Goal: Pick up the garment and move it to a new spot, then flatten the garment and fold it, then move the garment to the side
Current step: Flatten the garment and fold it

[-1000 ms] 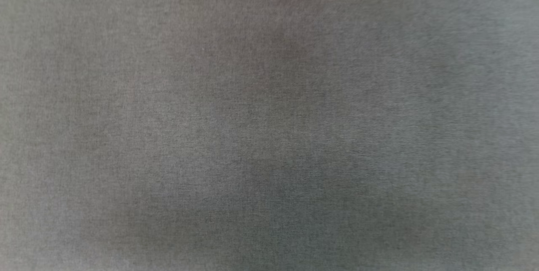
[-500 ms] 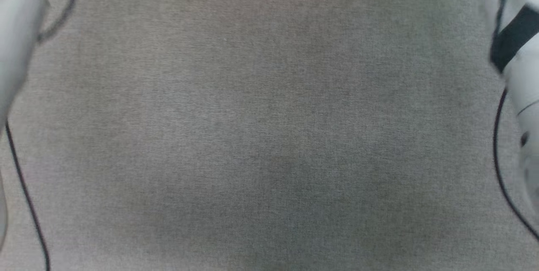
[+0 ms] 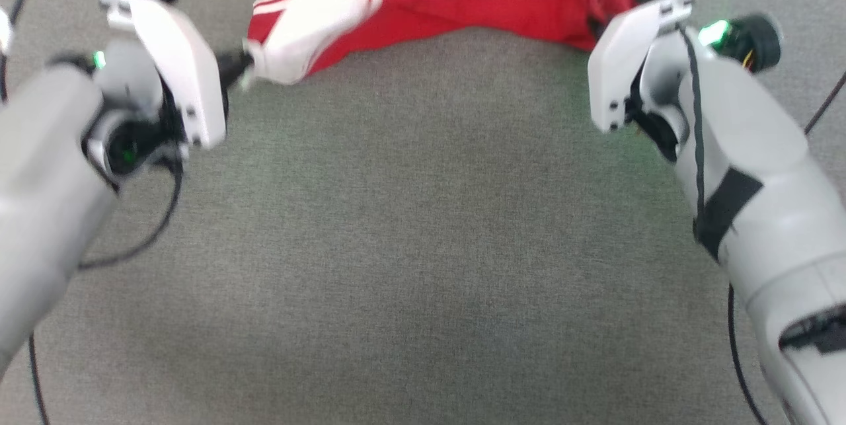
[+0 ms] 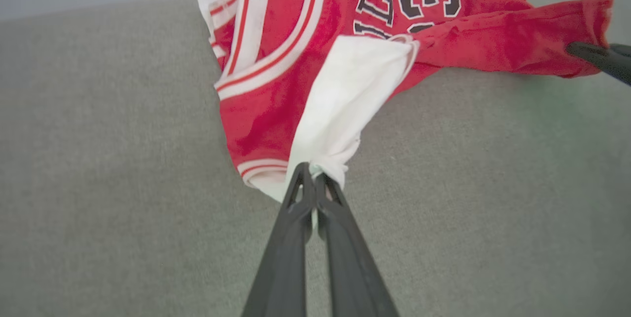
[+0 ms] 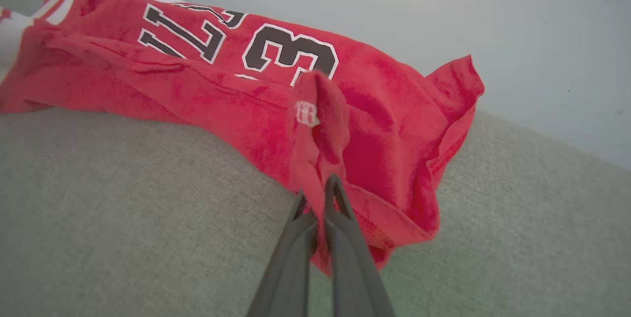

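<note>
Moving the garment (image 3: 476, 5), bunched at the worktop's (image 3: 423, 227) far side, calls for even tension: left tool (image 4: 311, 181) clenched on its white sleeve, right tool (image 5: 323, 186) clenched on a red fold; lift both together.

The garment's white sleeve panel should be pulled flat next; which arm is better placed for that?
Probably the left: the left gripper is shut on the white sleeve panel itself. The right gripper is shut on a red fold at the other end of the garment.
</note>
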Motion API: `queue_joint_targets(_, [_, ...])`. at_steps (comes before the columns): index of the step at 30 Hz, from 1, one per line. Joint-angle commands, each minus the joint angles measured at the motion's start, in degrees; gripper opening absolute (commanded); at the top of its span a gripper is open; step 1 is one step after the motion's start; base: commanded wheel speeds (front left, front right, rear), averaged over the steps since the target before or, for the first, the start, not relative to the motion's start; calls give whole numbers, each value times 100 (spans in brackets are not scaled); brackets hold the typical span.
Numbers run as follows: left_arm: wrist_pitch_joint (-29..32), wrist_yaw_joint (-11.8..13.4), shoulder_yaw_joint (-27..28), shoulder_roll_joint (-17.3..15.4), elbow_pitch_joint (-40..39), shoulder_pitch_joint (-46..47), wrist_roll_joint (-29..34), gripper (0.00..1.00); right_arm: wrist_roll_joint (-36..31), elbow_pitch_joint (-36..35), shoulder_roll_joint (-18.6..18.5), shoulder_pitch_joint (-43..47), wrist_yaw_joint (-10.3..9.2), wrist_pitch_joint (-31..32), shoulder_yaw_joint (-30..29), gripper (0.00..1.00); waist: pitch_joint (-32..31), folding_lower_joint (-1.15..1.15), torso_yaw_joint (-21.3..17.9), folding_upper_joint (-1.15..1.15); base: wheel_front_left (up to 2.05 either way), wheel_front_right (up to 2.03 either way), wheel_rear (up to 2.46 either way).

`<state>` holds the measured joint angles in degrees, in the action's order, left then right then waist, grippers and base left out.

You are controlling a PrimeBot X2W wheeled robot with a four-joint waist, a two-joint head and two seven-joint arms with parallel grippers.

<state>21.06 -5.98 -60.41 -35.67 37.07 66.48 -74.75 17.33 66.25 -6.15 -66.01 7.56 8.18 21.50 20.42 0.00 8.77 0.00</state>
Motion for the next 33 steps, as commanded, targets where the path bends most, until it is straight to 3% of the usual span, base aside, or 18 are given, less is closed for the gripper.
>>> queue_joint_targets(1, [46, 66, -45, -55, -124, -155, 53, 0, 139, -130, -98, 183, -14, 66, 56, 0, -103, 0, -4, 0, 0, 0, 0])
queue_joint_targets(5, [236, 523, -141, -499, -1138, -795, -156, 0, 783, -1248, -570, 983, -13, 516, 577, 0, -276, 0, -5, 0, 0, 0, 0])
queue_joint_targets(6, [310, 836, -189, -792, -1740, -1126, -230, 0, 1095, -1965, -949, 1443, -13, 801, 815, 0, -360, 0, 3, 0, 0, 0, 0])
queue_joint_targets(10, [230, 1512, -206, -1406, -3051, -1776, -356, 0, 1626, -3570, -1813, 2407, -12, 1417, 1013, 0, -504, 0, -12, 0, 0, 0, 0])
queue_joint_targets(19, [-261, 2657, -249, -2536, -5097, -3177, -865, 0, 2174, -6458, -3239, 4535, -11, 3017, 412, 0, -713, 0, -59, 0, 0, 0, 0])
queue_joint_targets(25, [-475, 3104, -386, -2956, -5796, -3860, -1149, 0, 2377, -7473, -3445, 5756, -12, 3685, -313, 0, -747, 0, -105, 0, 0, 0, 0])
queue_joint_targets(33, [-607, 3097, -158, -3296, -6145, -3529, -800, 0, 2100, -8038, -2922, 6239, -12, 3738, -1082, 0, -672, 0, -153, 0, 0, 0, 0])
